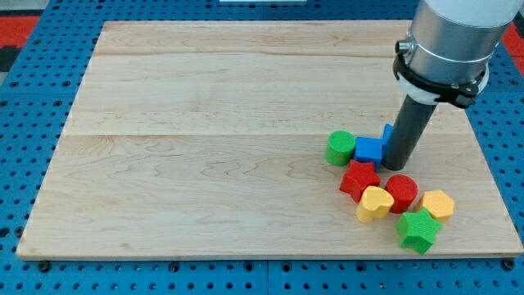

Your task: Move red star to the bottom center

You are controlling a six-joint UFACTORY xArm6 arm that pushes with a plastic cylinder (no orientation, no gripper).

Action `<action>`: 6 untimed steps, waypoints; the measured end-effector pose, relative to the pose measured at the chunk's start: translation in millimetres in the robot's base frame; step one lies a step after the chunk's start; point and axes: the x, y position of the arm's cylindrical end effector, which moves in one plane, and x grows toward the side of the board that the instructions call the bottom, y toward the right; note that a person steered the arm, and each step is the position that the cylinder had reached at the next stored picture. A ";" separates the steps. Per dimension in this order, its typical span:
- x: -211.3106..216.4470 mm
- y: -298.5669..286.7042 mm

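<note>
Red is the colour of the task's block: the red star [359,179] lies in the cluster at about four o'clock on the pale wooden counter [205,123], well to the view's right of the bottom center. The rod has no pincer at all, so nothing is spread or pinched; the tip [399,166] rests on the counter at about two o'clock from the star, just beside the blue block [369,150] and above the red cylinder [401,192]. A green cylinder [341,148] stands at eleven o'clock from the star, a yellow heart [374,203] touches it at five o'clock, and a yellow block [437,204] and a green star [418,230] lie further toward the view's right. The step in hand seems to be the approach, as the star is not yet pushed. The next move probably calls for the tip to come to the star's three o'clock side, then push toward nine o'clock and slightly down, without dragging the heart along.
</note>
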 end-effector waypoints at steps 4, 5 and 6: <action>20.5 -84.2; 20.5 -141.2; 20.5 -200.4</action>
